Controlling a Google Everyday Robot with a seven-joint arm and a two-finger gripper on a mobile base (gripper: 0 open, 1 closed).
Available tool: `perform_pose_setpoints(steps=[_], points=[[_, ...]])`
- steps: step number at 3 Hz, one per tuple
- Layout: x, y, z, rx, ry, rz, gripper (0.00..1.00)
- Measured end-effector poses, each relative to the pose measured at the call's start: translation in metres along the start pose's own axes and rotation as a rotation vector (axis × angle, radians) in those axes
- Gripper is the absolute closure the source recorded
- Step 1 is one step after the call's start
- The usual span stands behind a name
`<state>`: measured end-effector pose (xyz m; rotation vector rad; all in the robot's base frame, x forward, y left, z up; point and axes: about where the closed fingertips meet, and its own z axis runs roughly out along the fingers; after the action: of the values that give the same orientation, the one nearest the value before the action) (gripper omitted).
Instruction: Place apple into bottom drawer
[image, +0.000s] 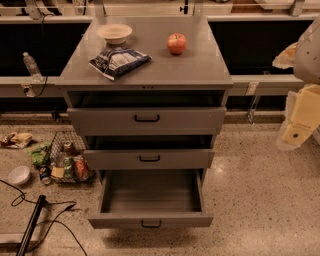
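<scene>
A: Gripper (299, 125) hangs at the view's right edge, arm (310, 47) above it. Open or closed?
B: Can't tell. Apple (176, 43) sits on the cabinet (200, 67) top, well apart from it; bottom drawer (150, 192) pulled out.

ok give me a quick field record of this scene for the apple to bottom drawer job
apple: on the cabinet top, right rear, not held
bottom drawer: pulled out farthest of the three, nothing visible inside
top drawer: slightly open
middle drawer: slightly open
cream bowl: cabinet top, left rear
snack bag: cabinet top, front left of the apple
gripper: right edge of view, apart from cabinet and apple
wire basket: on the floor, left of the cabinet
</scene>
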<state>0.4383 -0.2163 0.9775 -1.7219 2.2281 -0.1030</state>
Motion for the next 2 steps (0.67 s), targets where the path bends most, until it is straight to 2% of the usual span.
perform_pose_setpoints(steps=[1,2], points=[[-0.001,-0.002,0.0,0.004,-0.006,0.001,0.0],[-0.021,-0.053,-0.012,0.095,-0.151,0.037,0.0]])
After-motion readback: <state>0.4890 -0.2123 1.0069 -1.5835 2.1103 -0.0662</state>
